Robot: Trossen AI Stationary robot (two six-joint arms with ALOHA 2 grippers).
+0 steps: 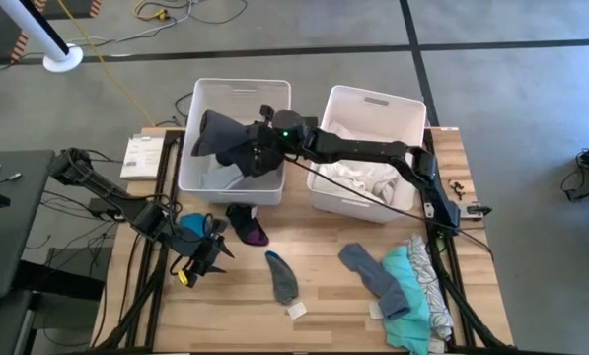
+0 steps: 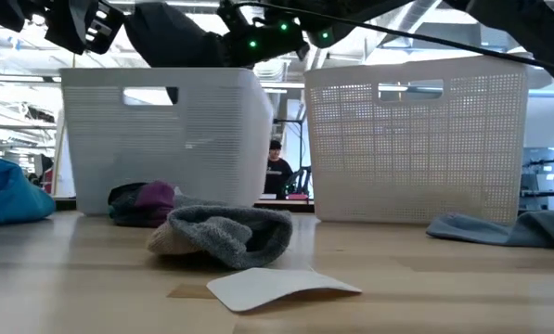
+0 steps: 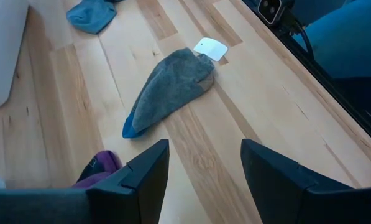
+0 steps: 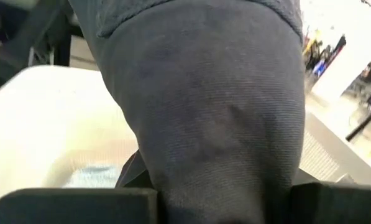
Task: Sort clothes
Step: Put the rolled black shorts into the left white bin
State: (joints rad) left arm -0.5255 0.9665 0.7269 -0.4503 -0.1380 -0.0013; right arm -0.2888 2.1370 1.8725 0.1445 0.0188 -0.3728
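Observation:
My right gripper reaches across from the table's right and is shut on a dark grey garment above the left white bin. That garment fills the right wrist view. In the low view it shows above the bin's rim. My left gripper stands open above the table's near left, touching nothing. On the wood lie a grey sock with a blue toe, a black and purple sock, a grey-blue sock and teal and patterned clothes. My right gripper pinches the dark grey garment between its two fingers at one bunched end; which part that is, the cloth itself hides. The fingers come nearly level from the table's right. The garment spreads out beyond them over the left bin, above its rim.
The right white bin holds white clothes. Pale clothes lie in the left bin. A blue garment lies beside my left arm. A white tag sits at the grey sock's end. Bare wood lies along the near edge.

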